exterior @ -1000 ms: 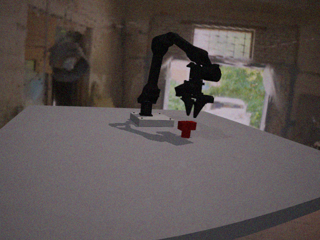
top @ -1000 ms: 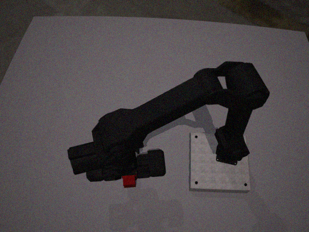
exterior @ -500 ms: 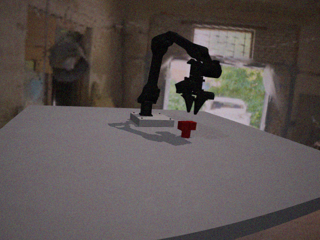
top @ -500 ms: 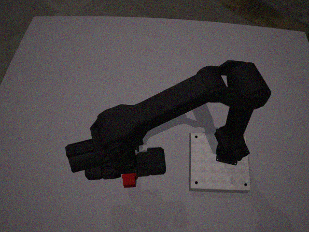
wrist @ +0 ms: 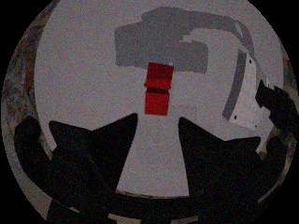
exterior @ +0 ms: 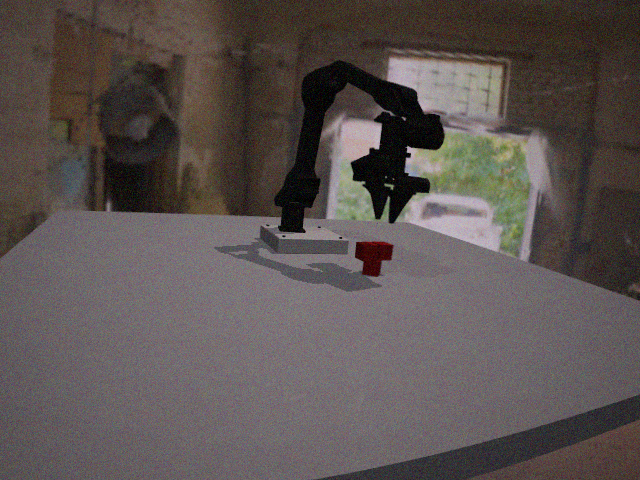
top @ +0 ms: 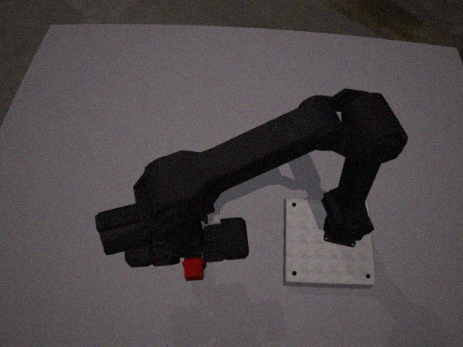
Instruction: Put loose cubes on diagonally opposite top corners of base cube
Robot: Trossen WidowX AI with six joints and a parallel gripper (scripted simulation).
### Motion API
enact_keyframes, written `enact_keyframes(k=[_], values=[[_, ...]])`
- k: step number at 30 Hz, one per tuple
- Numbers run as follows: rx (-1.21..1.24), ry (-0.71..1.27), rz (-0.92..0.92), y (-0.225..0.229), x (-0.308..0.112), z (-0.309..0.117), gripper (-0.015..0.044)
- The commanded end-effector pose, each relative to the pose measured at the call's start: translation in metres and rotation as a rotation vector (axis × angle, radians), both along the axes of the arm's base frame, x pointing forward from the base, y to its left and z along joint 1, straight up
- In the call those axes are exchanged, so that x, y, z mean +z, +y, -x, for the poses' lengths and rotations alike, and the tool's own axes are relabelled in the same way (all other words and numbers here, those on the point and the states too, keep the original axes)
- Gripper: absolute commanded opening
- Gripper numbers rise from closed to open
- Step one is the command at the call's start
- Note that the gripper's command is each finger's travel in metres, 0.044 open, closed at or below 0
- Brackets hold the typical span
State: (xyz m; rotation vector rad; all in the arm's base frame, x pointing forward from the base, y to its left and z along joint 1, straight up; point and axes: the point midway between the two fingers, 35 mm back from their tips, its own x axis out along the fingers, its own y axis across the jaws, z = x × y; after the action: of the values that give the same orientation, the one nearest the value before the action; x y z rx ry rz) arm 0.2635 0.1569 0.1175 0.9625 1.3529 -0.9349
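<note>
Two red loose cubes sit on top of the red base cube (exterior: pixel 371 268), forming a T shape in the exterior view. In the wrist view one loose cube (wrist: pixel 160 71) is farther from the fingers and the other loose cube (wrist: pixel 157 103) is nearer, with a narrow dark gap between them. Both look level. The top view shows one red cube (top: pixel 193 270) beyond the arm's edge; the arm hides the rest. My gripper (exterior: pixel 385 220) (wrist: pixel 158 119) is open and empty, clear above the cubes. Its fingertips are hidden in the top view.
The arm's white mounting plate (top: pixel 306 257) (exterior: pixel 310 246) (wrist: pixel 244 100) stands beside the cubes, bearing the arm's base. The arm arches over the pale table (top: pixel 112 93) (exterior: pixel 258 361), and its shadow falls around the stack.
</note>
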Motion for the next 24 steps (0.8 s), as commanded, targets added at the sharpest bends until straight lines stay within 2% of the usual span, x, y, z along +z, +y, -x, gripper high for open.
enact_keyframes(k=[1, 9, 16, 24], values=[[0.000, -0.011, -0.006, 0.000, 0.004, -0.001, 0.0205], [0.000, -0.011, -0.006, 0.000, 0.004, -0.001, 0.0205], [0.000, -0.004, -0.002, 0.000, 0.010, 0.000, 0.0389], [0.000, -0.004, -0.002, 0.000, 0.014, 0.000, 0.0400]])
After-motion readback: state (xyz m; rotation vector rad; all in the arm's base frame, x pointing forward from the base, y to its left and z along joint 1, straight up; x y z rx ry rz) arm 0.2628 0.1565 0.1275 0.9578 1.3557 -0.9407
